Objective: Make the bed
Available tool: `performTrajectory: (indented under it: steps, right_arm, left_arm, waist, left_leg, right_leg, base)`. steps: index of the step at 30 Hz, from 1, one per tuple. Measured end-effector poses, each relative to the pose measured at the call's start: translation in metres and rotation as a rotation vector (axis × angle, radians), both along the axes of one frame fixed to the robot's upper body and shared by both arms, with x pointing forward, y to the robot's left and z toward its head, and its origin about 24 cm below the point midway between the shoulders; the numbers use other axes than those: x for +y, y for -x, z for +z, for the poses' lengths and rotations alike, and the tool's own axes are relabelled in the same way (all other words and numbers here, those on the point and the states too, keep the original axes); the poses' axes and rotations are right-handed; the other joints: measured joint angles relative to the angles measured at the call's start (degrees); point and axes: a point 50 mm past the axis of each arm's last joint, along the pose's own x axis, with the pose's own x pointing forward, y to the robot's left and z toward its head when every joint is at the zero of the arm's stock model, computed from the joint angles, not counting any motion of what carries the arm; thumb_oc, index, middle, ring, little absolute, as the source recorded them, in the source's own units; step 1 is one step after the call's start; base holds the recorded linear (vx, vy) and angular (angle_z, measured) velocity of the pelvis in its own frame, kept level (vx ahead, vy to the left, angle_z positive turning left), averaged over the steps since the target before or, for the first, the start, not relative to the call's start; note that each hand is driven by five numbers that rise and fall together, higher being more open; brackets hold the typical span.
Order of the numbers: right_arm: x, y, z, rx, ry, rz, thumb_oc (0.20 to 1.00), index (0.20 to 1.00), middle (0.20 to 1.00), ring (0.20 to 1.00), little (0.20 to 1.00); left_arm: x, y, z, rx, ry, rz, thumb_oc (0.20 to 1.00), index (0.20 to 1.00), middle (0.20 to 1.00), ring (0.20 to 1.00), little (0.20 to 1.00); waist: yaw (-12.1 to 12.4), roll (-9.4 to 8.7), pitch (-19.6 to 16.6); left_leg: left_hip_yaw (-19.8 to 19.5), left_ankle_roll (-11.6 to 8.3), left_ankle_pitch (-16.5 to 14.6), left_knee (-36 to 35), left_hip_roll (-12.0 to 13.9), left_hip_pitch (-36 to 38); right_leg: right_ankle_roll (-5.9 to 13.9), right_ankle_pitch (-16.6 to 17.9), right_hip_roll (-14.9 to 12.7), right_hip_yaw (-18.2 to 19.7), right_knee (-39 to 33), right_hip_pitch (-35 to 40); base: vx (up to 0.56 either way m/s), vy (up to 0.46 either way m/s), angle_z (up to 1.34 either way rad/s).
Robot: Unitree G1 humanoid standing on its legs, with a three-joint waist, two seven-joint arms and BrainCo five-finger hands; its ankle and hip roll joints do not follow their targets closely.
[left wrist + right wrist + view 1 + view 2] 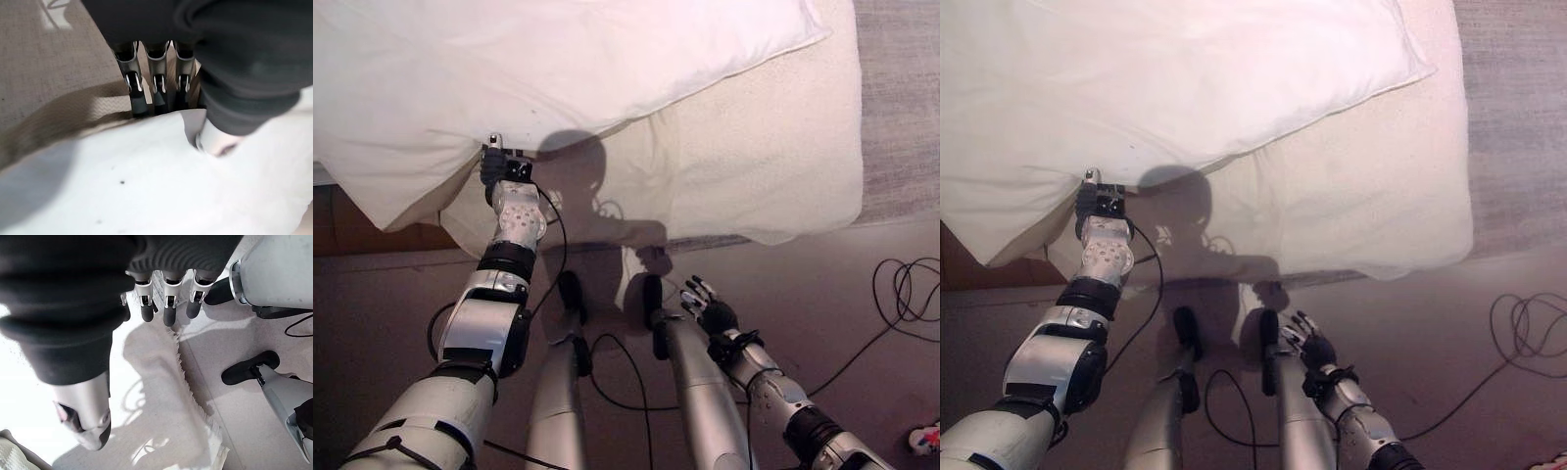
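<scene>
1 left hand [495,166] pinching the white duvet [509,78] edge, fingertips hidden, right hand [705,304] relaxed

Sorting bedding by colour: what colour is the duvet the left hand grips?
White duvet, clearest in the left eye view; left hand at its edge.

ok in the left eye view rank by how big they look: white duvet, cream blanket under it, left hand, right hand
1. white duvet
2. cream blanket
3. left hand and right hand: they look alike, and the left one's fingers are hidden under the duvet, so no ranking.
</scene>
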Motion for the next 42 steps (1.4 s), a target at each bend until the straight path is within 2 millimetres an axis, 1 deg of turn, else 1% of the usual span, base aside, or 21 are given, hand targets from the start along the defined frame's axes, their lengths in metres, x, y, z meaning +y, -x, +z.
performTrajectory:
  steps: [3, 6, 8, 9, 12, 18, 21, 24, 25, 26, 28, 29, 31, 33, 34, 36, 37, 38, 39, 41, 42]
  right_arm:
    - [0.001, 0.0, 0.0, 0.0, -0.001, 0.003, 1.0, 1.0, 1.0, 1.0, 1.0]
    - [0.003, 0.0, 0.0, 0.002, -0.006, 0.004, 1.0, 1.0, 1.0, 1.0, 1.0]
    - [0.004, 0.001, -0.001, 0.003, -0.01, 0.004, 1.0, 1.0, 1.0, 1.0, 1.0]
    - [0.004, 0.001, -0.001, 0.003, -0.011, 0.004, 1.0, 1.0, 1.0, 1.0, 1.0]
    - [0.005, 0.0, 0.0, 0.002, -0.012, 0.005, 1.0, 1.0, 1.0, 1.0, 1.0]
    - [0.011, 0.0, 0.001, 0.0, -0.029, 0.011, 1.0, 1.0, 1.0, 1.0, 1.0]
    - [0.023, -0.003, 0.005, -0.011, -0.056, 0.027, 1.0, 1.0, 1.0, 1.0, 1.0]
    - [0.031, -0.005, 0.007, -0.012, -0.082, 0.034, 1.0, 1.0, 1.0, 1.0, 1.0]
    - [0.035, -0.007, 0.009, -0.009, -0.105, 0.031, 1.0, 1.0, 1.0, 1.0, 1.0]
    - [0.037, -0.008, 0.01, -0.011, -0.121, 0.03, 1.0, 1.0, 1.0, 1.0, 1.0]
    - [0.045, -0.016, 0.02, -0.033, -0.159, 0.039, 1.0, 1.0, 1.0, 1.0, 1.0]
    - [0.049, -0.018, 0.023, -0.034, -0.18, 0.042, 1.0, 1.0, 1.0, 1.0, 1.0]
    - [0.058, -0.028, 0.033, -0.039, -0.254, 0.037, 1.0, 1.0, 1.0, 1.0, 1.0]
    - [0.064, -0.034, 0.043, -0.055, -0.314, 0.032, 1.0, 1.0, 1.0, 1.0, 1.0]
    - [0.071, -0.038, 0.05, -0.069, -0.351, 0.041, 1.0, 1.0, 1.0, 1.0, 1.0]
    - [0.073, -0.039, 0.053, -0.07, -0.377, 0.037, 1.0, 1.0, 1.0, 1.0, 1.0]
    - [0.08, -0.044, 0.062, -0.089, -0.41, 0.045, 1.0, 1.0, 1.0, 1.0, 1.0]
    - [0.081, -0.047, 0.066, -0.094, -0.427, 0.042, 1.0, 1.0, 1.0, 1.0, 1.0]
    - [0.083, -0.051, 0.073, -0.116, -0.45, 0.039, 1.0, 1.0, 1.0, 1.0, 1.0]
    - [0.088, -0.055, 0.084, -0.141, -0.489, 0.046, 1.0, 1.0, 1.0, 1.0, 1.0]
    - [0.092, -0.056, 0.087, -0.146, -0.504, 0.052, 1.0, 1.0, 1.0, 1.0, 1.0]
  left_arm:
    - [-0.009, 0.0, 0.006, -0.036, -0.006, -0.012, 0.2, 0.2, 0.2, 0.2, 0.2]
    - [-0.019, 0.005, 0.026, -0.141, -0.004, -0.032, 0.2, 0.2, 0.2, 0.2, 0.2]
    - [-0.025, 0.007, 0.033, -0.176, -0.008, -0.043, 0.2, 0.2, 0.2, 0.2, 0.2]
    - [-0.031, 0.008, 0.035, -0.193, 0.003, -0.053, 0.2, 0.2, 0.2, 0.2, 0.2]
    - [-0.053, 0.017, 0.054, -0.309, 0.018, -0.112, 0.2, 0.2, 0.2, 0.2, 0.2]
    - [-0.073, 0.026, 0.065, -0.393, 0.038, -0.16, 0.2, 0.2, 0.2, 0.2, 0.2]
    - [-0.079, 0.037, 0.076, -0.474, 0.063, -0.19, 0.2, 0.2, 0.2, 0.2, 0.2]
    - [-0.081, 0.044, 0.074, -0.513, 0.078, -0.2, 0.2, 0.2, 0.2, 0.2, 0.2]
    - [-0.085, 0.046, 0.07, -0.517, 0.094, -0.214, 0.2, 0.2, 0.2, 0.2, 0.2]
    - [-0.085, 0.049, 0.068, -0.524, 0.097, -0.217, 0.2, 0.2, 0.2, 0.2, 0.2]
    - [-0.087, 0.053, 0.065, -0.542, 0.093, -0.226, 0.2, 0.2, 0.2, 0.2, 0.2]
    - [-0.088, 0.054, 0.064, -0.546, 0.092, -0.232, 0.2, 0.2, 0.2, 0.2, 0.2]
    - [-0.086, 0.068, 0.053, -0.58, 0.115, -0.245, 0.2, 0.2, 0.2, 0.2, 0.2]
    - [-0.086, 0.069, 0.045, -0.564, 0.124, -0.243, 0.2, 0.2, 0.2, 0.2, 0.2]
    - [-0.084, 0.07, 0.043, -0.564, 0.129, -0.233, 0.2, 0.2, 0.2, 0.2, 0.2]
    - [-0.081, 0.073, 0.038, -0.565, 0.138, -0.223, 0.2, 0.2, 0.2, 0.2, 0.2]
    - [-0.078, 0.074, 0.033, -0.554, 0.139, -0.215, 0.2, 0.2, 0.2, 0.2, 0.2]
    - [-0.077, 0.075, 0.03, -0.549, 0.141, -0.212, 0.2, 0.2, 0.2, 0.2, 0.2]
    - [-0.075, 0.076, 0.027, -0.543, 0.145, -0.199, 0.2, 0.2, 0.2, 0.2, 0.2]
    - [-0.071, 0.078, 0.023, -0.54, 0.13, -0.176, 0.2, 0.2, 0.2, 0.2, 0.2]
    - [-0.069, 0.079, 0.022, -0.542, 0.126, -0.164, 0.2, 0.2, 0.2, 0.2, 0.2]
  waist:
    - [0.1, 0.0, 0.0]
    - [0.1, 0.01, 0.0]
    - [0.2, 0.01, 0.0]
    - [0.4, 0.01, 0.0]
    - [1.6, 0.03, 0.0]
    - [1.7, 0.05, 0.0]
    - [1.9, 0.08, 0.0]
    - [2.3, 0.13, 0.0]
    - [3.3, 0.15, 0.1]
    - [2.9, 0.16, 0.0]
    - [4.1, 0.27, 0.1]
    - [4.3, 0.32, 0.1]
    - [4.5, 0.5, 0.2]
    - [5.2, 0.66, 0.3]
    - [6.5, 0.92, 0.4]
    - [6.4, 1.04, 0.5]
    - [7.9, 1.58, 0.7]
    - [8.0, 1.72, 0.8]
    - [7.7, 2.38, 1.1]
    - [9.6, 2.72, 1.3]
    - [9.7, 2.9, 1.4]
  left_leg:
    - [0.0, 0.12, 0.1, 0.1, -0.1, 0.3]
    - [0.0, 0.2, 0.1, 0.0, -0.2, 0.5]
    - [0.0, 0.2, 0.1, -0.1, -0.3, 1.2]
    - [0.0, 0.21, 0.2, -0.3, -0.3, 1.6]
    - [0.0, 0.27, 0.3, -0.8, -0.4, 2.5]
    - [-0.1, 0.68, 0.6, -1.1, -1.1, 3.6]
    - [-0.1, 0.99, 0.8, -1.8, -1.6, 4.1]
    - [-0.1, 1.05, 0.9, -2.1, -1.8, 5.3]
    - [-0.1, 1.04, 0.9, -2.2, -1.8, 6.1]
    - [-0.1, 1.01, 0.9, -2.4, -1.8, 6.4]
    - [-0.4, 0.95, 0.8, -2.6, -1.9, 6.5]
    - [-0.4, 1.0, 1.5, -2.7, -2.0, 6.4]
    - [-0.7, 1.02, 1.5, -2.9, -2.1, 6.4]
    - [-1.1, 0.81, 1.4, -3.0, -2.1, 6.3]
    - [-1.8, 0.6, 1.5, -3.2, -2.4, 6.3]
    - [-1.8, 0.58, 1.6, -3.3, -2.4, 6.3]
    - [-2.0, 0.59, 1.8, -3.4, -2.5, 6.3]
    - [-2.4, 0.52, 1.7, -3.4, -2.7, 6.3]
    - [-2.6, 0.51, 1.9, -3.6, -2.5, 6.3]
    - [-3.2, 0.41, 2.1, -3.7, -2.7, 6.2]
    - [-3.4, 0.47, 2.2, -3.7, -2.9, 6.3]
  right_leg:
    - [0.02, 0.0, -0.1, 0.0, 0.4, 0.1]
    - [0.03, 0.0, -0.2, 0.1, 0.6, 0.2]
    - [0.03, 0.0, -0.3, 0.2, 0.6, 0.8]
    - [0.05, 0.0, -0.3, 0.1, 0.5, 1.2]
    - [0.07, -0.1, -0.4, 0.1, 0.5, 1.8]
    - [0.44, -0.3, -1.1, -0.3, 0.8, 3.1]
    - [0.54, -0.3, -1.3, -0.4, 0.9, 3.3]
    - [0.73, -0.5, -1.6, -0.4, 0.8, 4.4]
    - [0.82, -0.6, -1.7, -0.4, 0.6, 5.2]
    - [0.83, -0.6, -1.7, -0.4, 0.3, 5.5]
    - [0.84, -0.6, -1.8, -0.6, 0.3, 5.7]
    - [0.83, -0.6, -1.7, -0.9, 0.4, 5.6]
    - [0.75, -0.8, -2.1, -1.2, 0.6, 5.6]
    - [0.66, -0.9, -2.2, -1.3, 0.8, 5.6]
    - [0.64, -1.0, -2.2, -1.6, 1.0, 5.6]
    - [0.59, -1.0, -2.2, -1.7, 1.0, 5.6]
    - [0.52, -1.1, -2.3, -2.1, 1.2, 5.7]
    - [0.43, -1.2, -2.4, -2.5, 1.2, 5.8]
    - [0.41, -1.3, -2.4, -2.8, 1.2, 6.0]
    - [0.29, -1.5, -2.6, -3.1, 1.3, 6.1]
    - [0.24, -1.7, -2.8, -3.5, 1.4, 6.3]
  base:
    - [0.0, 0.0, 0.0]
    - [0.0, 0.0, 0.0]
    - [0.0, 0.0, 0.0]
    - [0.0, 0.0, 0.0]
    - [0.0, 0.0, 0.0]
    - [-0.01, -0.007, 0.06]
    - [-0.01, 0.007, 0.05]
    - [0.0, 0.002, 0.01]
    - [0.0, 0.0, 0.0]
    - [0.0, 0.0, 0.0]
    - [-0.09, 0.012, 0.04]
    - [-0.09, 0.017, 0.11]
    - [-0.02, 0.013, 0.1]
    - [-0.02, 0.014, 0.1]
    - [-0.03, 0.028, 0.11]
    - [-0.01, 0.024, 0.06]
    - [-0.01, 0.016, 0.05]
    - [-0.01, 0.038, 0.17]
    - [0.0, 0.023, 0.16]
    - [0.01, 0.058, 0.13]
    - [0.02, 0.062, 0.15]
